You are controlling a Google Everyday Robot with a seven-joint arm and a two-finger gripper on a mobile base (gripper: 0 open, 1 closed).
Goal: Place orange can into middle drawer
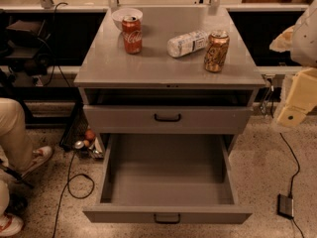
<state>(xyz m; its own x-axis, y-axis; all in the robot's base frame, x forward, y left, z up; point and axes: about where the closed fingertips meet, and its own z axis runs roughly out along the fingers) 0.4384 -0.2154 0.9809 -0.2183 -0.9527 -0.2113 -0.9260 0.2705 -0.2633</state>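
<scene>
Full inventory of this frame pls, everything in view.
orange can: 1, orange-gold, upright, cabinet top right
Coke can: 1, red, upright, top left
bottle: 1, clear, lying between the cans
bowl: 1, white, behind Coke can
cabinet: 1, grey, centre
middle drawer: 1, grey, pulled open, empty
upper drawer: 1, grey, above it
cables: several, black, floor
box: 1, black, floor right
person: 1, beige trousers, left edge
gripper: 1, cream, right edge, apart from orange can
</scene>
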